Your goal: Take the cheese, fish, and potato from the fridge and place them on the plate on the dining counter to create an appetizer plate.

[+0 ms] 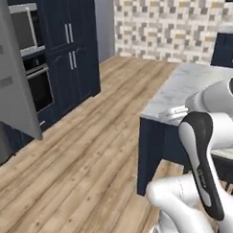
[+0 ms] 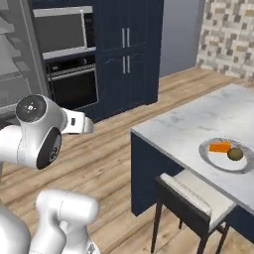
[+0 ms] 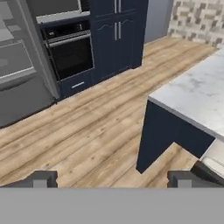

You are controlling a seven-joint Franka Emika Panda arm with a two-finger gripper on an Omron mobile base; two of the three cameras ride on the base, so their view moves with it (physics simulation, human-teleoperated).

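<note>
Kitchen, simulated: wood-plank floor (image 1: 82, 158), navy cabinets (image 1: 72, 48), mosaic-tiled wall (image 1: 172, 25).

Left base view: white arm (image 1: 201, 153), dark-jointed, folded close to the base at lower right, its elbow raised in front of the dining counter (image 1: 194, 84). Counter: white grey-veined marble slab on a navy base. Gripper (image 1: 175, 112): pale edge showing at the slab's near corner, mostly hidden by the arm. Fridge (image 1: 13, 79): grey door standing open at left. Built-in oven (image 1: 38, 86): black, beside the fridge, with a microwave (image 1: 23, 26) above it.

Right base view: arm's rounded white wrist joint at left, a short link pointing right over the floor. Plate (image 2: 213, 158): round, shallow, grey-white with a darker rim, on the counter near its front edge. Cheese (image 2: 220, 147): orange wedge, on the plate. Potato (image 2: 235, 154): olive-brown lump, on the plate just right of the cheese. Chair (image 2: 196, 203): dark frame, pale seat, tucked under the counter below the plate.

Hand view: gripper (image 3: 113, 178) aimed down over bare floor between fridge and counter corner. Fingers (image 3: 40, 178): small, dark, spread wide apart, holding nothing, touching nothing.
</note>
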